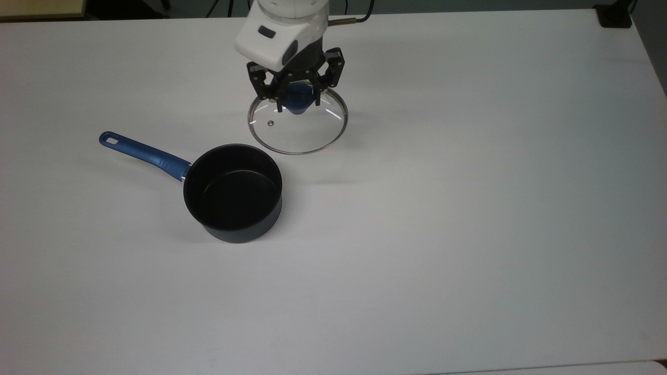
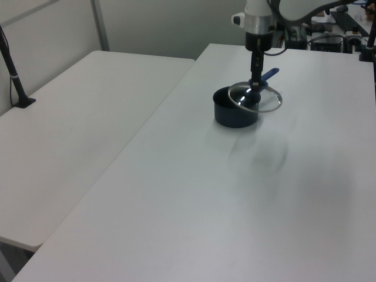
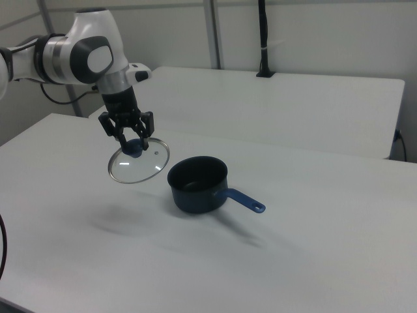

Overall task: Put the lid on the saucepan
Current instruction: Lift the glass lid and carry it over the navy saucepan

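Jaws clamped on its blue knob, the gripper [image 1: 297,104] holds the lid [image 1: 297,127] aloft beside the saucepan [image 1: 233,191] on the bench [image 1: 469,208].

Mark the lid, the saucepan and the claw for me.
lid [image 1: 299,136], top view, on the clear glass
saucepan [image 1: 232,190], top view, on the black inside floor
claw [image 1: 297,104], top view, midway between the fingertips at the blue knob

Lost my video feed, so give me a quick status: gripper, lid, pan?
Gripper shut on the lid's knob. Lid airborne, beside the saucepan, not yet over it. Saucepan empty, upright on the table. Nothing in the way.
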Robot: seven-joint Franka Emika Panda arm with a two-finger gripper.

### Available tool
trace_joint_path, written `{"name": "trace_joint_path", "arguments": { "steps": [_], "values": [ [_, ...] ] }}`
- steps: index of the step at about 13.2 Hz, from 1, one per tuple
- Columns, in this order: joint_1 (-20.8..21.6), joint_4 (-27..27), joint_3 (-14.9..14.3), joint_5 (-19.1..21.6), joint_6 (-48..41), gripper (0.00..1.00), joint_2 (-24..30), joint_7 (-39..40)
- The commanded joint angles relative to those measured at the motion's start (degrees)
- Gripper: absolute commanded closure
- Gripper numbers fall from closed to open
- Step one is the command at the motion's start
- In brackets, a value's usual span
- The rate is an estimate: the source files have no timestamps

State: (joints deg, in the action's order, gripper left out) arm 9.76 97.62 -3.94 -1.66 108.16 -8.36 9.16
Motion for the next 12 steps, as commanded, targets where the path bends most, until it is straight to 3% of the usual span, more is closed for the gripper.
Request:
{"name": "trace_joint_path", "arguments": {
  "steps": [1, 5, 12],
  "values": [
    [-0.09, -1.29, -0.63, -0.54, -0.68, 0.68, -0.86, 0.95],
    [-0.53, -3.92, -4.23, -0.45, -0.15, 0.68, -3.05, 2.62],
    [-3.08, -9.29, -4.76, -0.19, 5.74, 0.68, -10.53, 2.27]
  ]
}}
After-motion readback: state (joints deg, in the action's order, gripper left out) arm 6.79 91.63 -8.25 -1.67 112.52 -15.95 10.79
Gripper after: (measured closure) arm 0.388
